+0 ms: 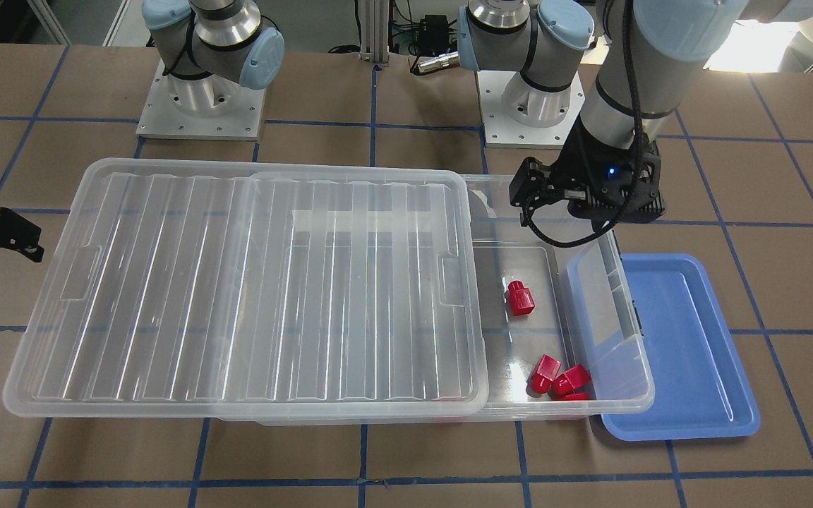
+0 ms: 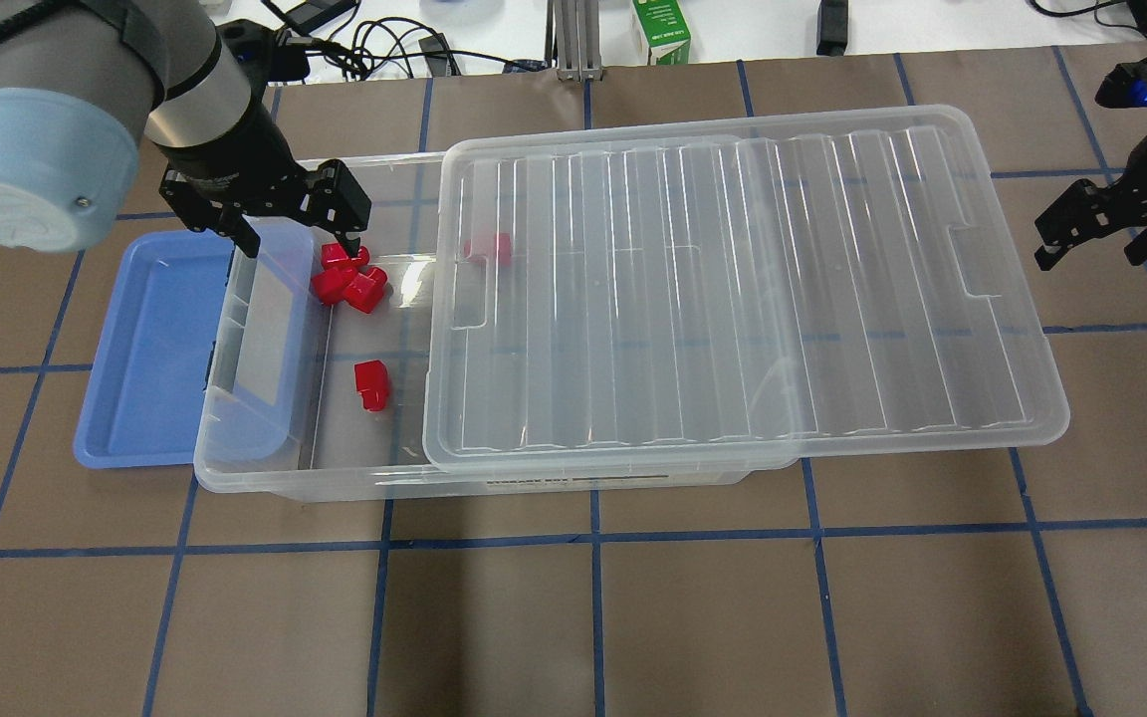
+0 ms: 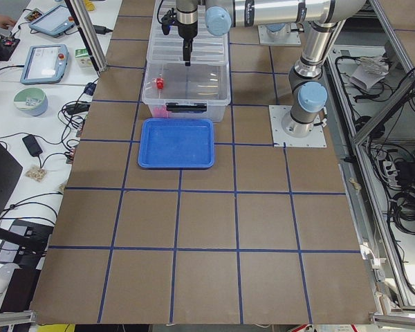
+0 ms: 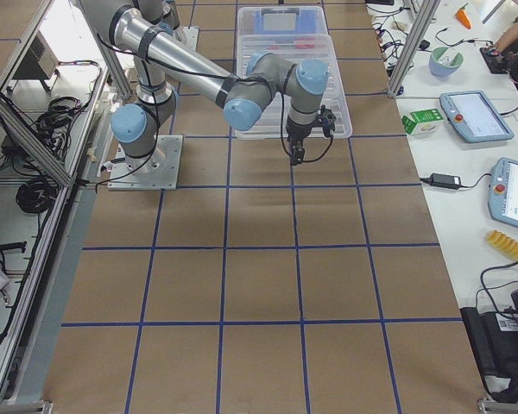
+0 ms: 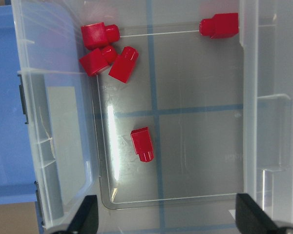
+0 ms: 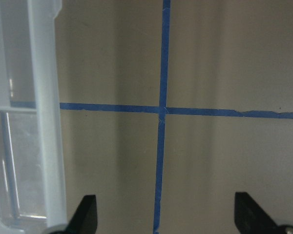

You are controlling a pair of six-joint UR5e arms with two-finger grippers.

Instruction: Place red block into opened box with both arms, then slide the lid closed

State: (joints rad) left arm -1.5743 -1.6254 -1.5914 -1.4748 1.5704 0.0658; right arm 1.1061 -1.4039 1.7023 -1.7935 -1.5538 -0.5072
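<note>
The clear box stands mid-table with the ribbed lid lying on it, shifted toward my right so the box's left end is uncovered. Several red blocks lie on the box floor: a cluster, a single one, and one under the lid's edge. My left gripper hangs open over the uncovered end with nothing in it; its wrist view shows the cluster and the single block below. My right gripper is open over bare table, just off the lid's right short end and apart from it.
A shallow blue tray with nothing in it sits against the box's left end. The brown table carries a blue tape grid. Cables and a green carton lie beyond the far edge.
</note>
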